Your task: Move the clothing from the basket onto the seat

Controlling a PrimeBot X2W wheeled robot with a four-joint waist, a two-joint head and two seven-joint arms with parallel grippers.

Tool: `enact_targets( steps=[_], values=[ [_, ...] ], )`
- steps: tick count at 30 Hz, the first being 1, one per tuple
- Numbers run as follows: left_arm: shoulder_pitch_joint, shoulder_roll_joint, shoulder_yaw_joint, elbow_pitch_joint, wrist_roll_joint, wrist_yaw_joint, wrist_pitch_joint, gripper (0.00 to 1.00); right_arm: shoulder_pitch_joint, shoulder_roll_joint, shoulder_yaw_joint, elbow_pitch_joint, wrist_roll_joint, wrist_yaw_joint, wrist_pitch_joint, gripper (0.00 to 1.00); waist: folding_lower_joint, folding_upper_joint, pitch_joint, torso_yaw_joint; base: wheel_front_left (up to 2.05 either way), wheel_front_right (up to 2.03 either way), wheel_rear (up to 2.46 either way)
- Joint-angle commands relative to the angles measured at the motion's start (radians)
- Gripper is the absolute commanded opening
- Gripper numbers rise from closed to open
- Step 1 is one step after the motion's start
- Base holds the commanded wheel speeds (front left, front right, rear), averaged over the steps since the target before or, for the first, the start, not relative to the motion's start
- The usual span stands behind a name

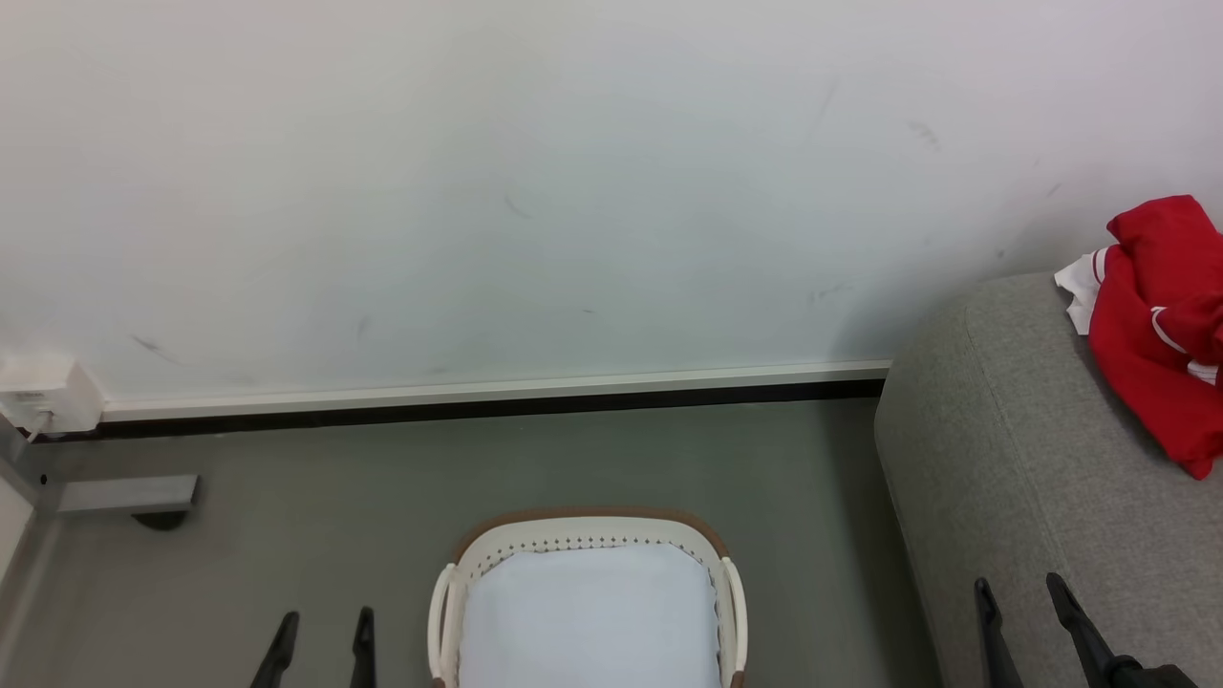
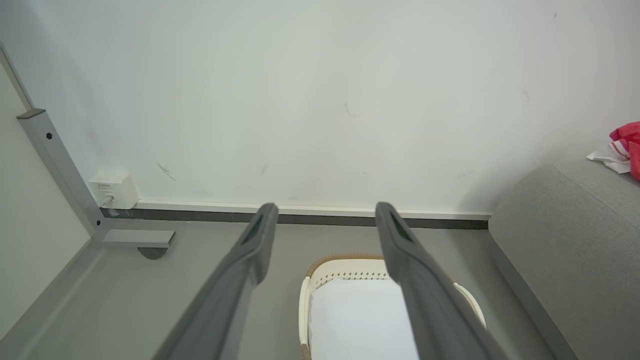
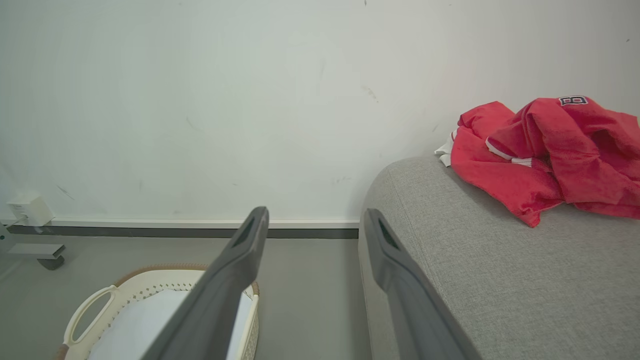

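Looks pretty much done to me. The clothing (image 1: pixel 1161 325) is heaped on the seat (image 1: pixel 1013 459) at the right edge, and the basket (image 1: pixel 588 524) at bottom centre has just its white liner (image 1: pixel 588 612). The left gripper (image 1: pixel 326 621) and right gripper (image 1: pixel 1019 588) are spread apart, holding nothing.

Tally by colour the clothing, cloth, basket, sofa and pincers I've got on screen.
Red: 1, the clothing heap on the seat; its garments cannot be counted apart.
White: 1, the liner cloth in the basket.
Cream: 1, the basket.
Grey: 1, the seat.
Dark: 2, the left pincer and the right pincer, both open.
Total: 6.
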Motion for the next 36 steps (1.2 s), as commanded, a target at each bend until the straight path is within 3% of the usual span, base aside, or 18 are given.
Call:
enact_targets(
  steps=[1, 21, 22, 26, 36],
  values=[
    [0.012, -0.001, 0.004, -0.005, 0.010, -0.002, 0.000, 1.00, -0.006, -0.002, 0.001, 0.001, 0.006, -0.002, 0.001, 1.00, 0.0000, 0.0000, -0.001, 0.001, 0.00, 0.00, 0.00],
    [0.016, -0.014, 0.008, -0.005, 0.032, -0.002, 0.000, 1.00, -0.021, -0.002, 0.026, 0.020, 0.015, -0.002, 0.001, 1.00, 0.0000, 0.0000, -0.012, 0.013, 0.00, 0.00, 0.00],
    [0.004, -0.016, 0.005, -0.001, 0.014, -0.005, 0.000, 0.00, -0.014, 0.000, 0.026, 0.017, 0.011, 0.000, 0.000, 0.00, 0.0000, 0.0000, -0.012, 0.013, 0.00, 0.00, 0.00],
    [0.010, -0.024, 0.001, 0.037, 0.007, -0.005, 0.003, 0.00, 0.007, 0.006, 0.026, 0.049, 0.015, 0.000, 0.002, 0.00, 0.0000, 0.0000, -0.012, 0.014, 0.00, 0.00, 0.00],
    [-0.026, -0.022, 0.019, 0.047, -0.196, -0.019, 0.058, 0.00, -0.012, 0.004, 0.008, 0.036, 0.212, 0.000, 0.052, 0.00, 0.0000, 0.0000, -0.011, 0.017, 0.00, 0.00, 0.00]
  ],
)
